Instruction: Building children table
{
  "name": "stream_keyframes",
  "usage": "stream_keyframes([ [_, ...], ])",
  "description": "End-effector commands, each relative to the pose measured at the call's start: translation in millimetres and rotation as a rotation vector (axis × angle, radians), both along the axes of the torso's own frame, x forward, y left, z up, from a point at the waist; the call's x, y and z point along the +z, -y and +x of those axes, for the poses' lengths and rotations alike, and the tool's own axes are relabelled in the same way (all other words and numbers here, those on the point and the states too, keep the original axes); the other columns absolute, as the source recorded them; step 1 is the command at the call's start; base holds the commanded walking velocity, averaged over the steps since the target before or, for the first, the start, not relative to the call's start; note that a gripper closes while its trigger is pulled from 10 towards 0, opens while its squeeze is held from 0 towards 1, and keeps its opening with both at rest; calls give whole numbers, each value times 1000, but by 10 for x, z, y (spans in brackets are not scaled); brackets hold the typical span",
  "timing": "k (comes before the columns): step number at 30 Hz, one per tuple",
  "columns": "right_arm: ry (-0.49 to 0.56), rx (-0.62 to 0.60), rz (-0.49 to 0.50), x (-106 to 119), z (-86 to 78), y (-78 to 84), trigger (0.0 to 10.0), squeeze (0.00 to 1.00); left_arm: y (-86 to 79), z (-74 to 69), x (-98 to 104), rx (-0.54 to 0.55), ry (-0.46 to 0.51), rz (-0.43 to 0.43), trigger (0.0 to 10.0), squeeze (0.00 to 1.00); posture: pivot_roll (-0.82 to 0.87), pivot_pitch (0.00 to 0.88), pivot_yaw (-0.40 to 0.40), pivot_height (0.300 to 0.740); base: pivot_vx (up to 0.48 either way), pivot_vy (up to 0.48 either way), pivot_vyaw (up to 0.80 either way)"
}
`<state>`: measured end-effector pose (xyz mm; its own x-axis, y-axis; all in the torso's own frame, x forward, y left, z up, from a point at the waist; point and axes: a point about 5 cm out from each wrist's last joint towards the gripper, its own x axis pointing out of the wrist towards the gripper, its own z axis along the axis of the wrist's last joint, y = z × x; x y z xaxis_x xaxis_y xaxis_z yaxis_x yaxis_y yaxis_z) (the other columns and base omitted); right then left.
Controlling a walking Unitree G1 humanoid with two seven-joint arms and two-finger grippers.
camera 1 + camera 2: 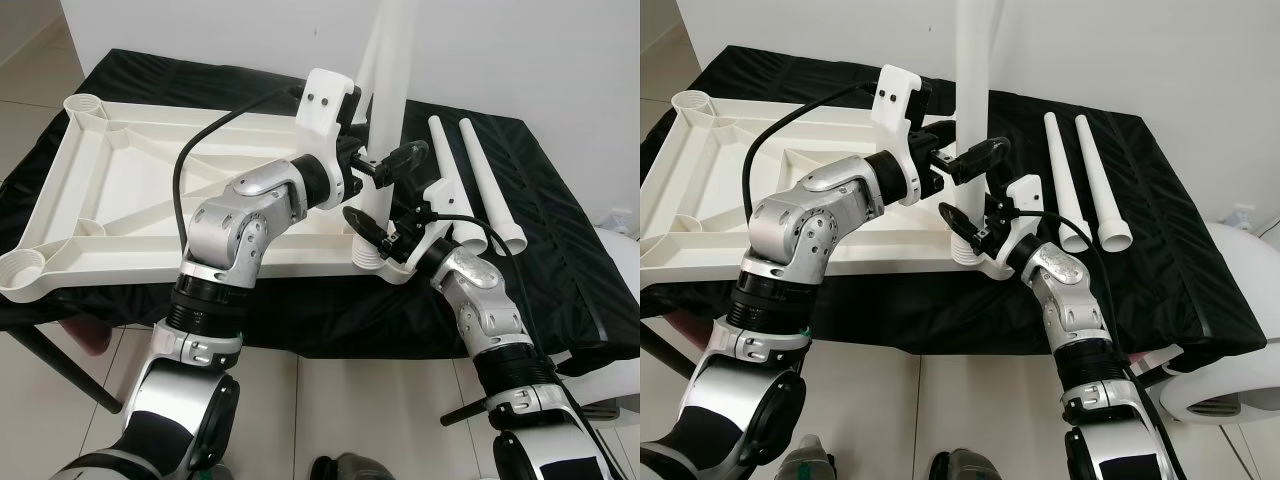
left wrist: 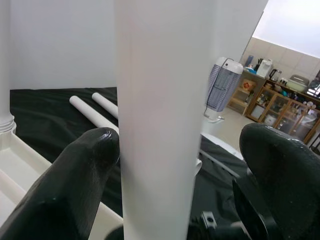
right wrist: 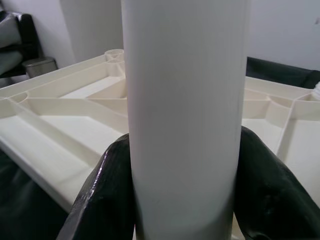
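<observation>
The jaws of the right gripper (image 3: 185, 200) are clenched on the upright white leg (image 1: 973, 90), one black finger pressed against each side of it low down, just above the corner socket (image 1: 970, 250) that the leg is not yet set in. The jaws of the left gripper (image 1: 385, 165) sit higher on the same leg, one finger on each side; the left wrist view shows one finger (image 2: 75, 185) touching the leg and the other (image 2: 285, 170) standing a little apart from it, so this pair is spread around the leg rather than squeezing it. The leg is held close to the near right corner of the overturned white table frame (image 1: 120, 190), which lies flat on the tabletop (image 1: 560, 240) covered in black cloth. Counted from the head views: one leg upright in the far right socket, one held upright by the grippers, two loose legs (image 1: 480, 185) lying side by side on the cloth to the right of the frame, and three corner sockets on the frame with no leg in them, two at the left end and one at the near right. The left wrist view adds a room beyond the tabletop, with a white tower heater (image 2: 222, 87) and a wooden cabinet (image 2: 280, 107) holding kitchen items, plus the two loose legs seen end-on. The right wrist view adds the ribbed underside of the frame, its diagonal braces and curved socket walls seen close.
</observation>
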<state>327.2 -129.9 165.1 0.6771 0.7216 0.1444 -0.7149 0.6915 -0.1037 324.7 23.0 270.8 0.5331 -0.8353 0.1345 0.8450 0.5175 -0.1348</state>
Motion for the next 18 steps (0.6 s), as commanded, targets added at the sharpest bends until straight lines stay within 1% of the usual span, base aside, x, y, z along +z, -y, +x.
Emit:
stream_keyframes([
  [1, -6, 13, -10, -11, -25, 33, 10000, 0, 68, -20, 66, -62, 21, -10, 10000, 0, 73, 0, -127, 740, 0, 0, 0],
  [6, -17, 43, -17, -30, -54, 20, 10000, 0, 73, 12, 137, -56, 17, -33, 10000, 0, 73, 0, -127, 740, 0, 0, 0],
  [7, -17, 44, -19, -33, -56, 19, 10000, 0, 65, 16, 168, -57, 15, -51, 9686, 0, 72, 0, -124, 740, 0, 0, 0],
  [9, -18, 47, -22, -36, -61, 16, 10000, 0, 54, 20, 203, -61, 14, -71, 9686, 0, 72, 0, -124, 740, 0, 0, 0],
  [10, -16, 46, -25, -38, -62, 18, 10000, 0, 37, 22, 230, -61, 12, -90, 0, 0, 74, 0, -124, 740, 0, 0, 0],
  [18, -19, 47, -28, -40, -59, 20, 10000, 0, -23, 19, 316, -57, 34, -133, 0, 0, 78, 0, -125, 740, 0, 0, 0],
])
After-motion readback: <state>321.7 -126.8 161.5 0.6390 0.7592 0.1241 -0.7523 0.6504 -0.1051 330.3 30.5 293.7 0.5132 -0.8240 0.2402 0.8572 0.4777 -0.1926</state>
